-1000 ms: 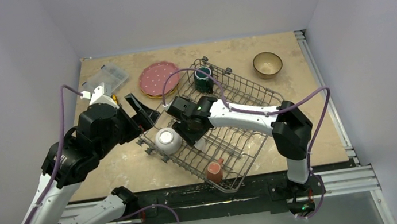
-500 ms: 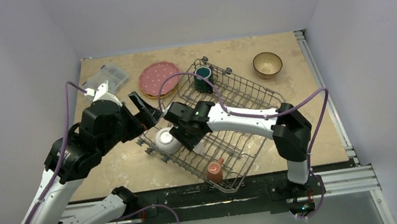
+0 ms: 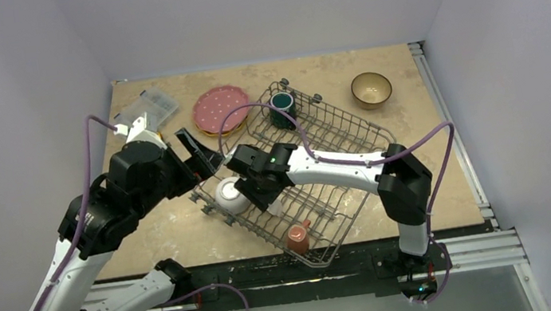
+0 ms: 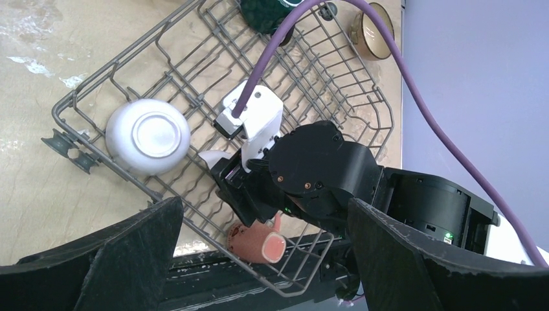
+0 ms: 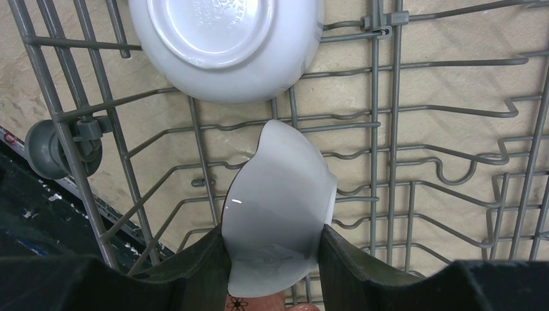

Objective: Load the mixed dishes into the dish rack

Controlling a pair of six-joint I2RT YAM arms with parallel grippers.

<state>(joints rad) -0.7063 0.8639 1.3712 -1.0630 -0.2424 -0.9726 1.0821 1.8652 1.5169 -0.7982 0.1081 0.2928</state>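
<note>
The grey wire dish rack lies in the middle of the table. A white bowl sits upside down in its near left corner, a red-and-white mug lies at its near end and a dark teal mug stands at its far end. My right gripper is shut on a small floral bowl, held on edge just above the rack wires beside the white bowl. My left gripper is open and empty by the rack's left edge. The pink dotted plate lies on the yellow plate. The brown bowl stands at the far right.
A clear plastic box lies at the far left, behind my left wrist. A purple cable arcs over the rack from my right arm. In the left wrist view the white bowl shows left of my right wrist and the mug below it.
My right gripper has moved a little with the small bowl. My left gripper has shifted only slightly.
</note>
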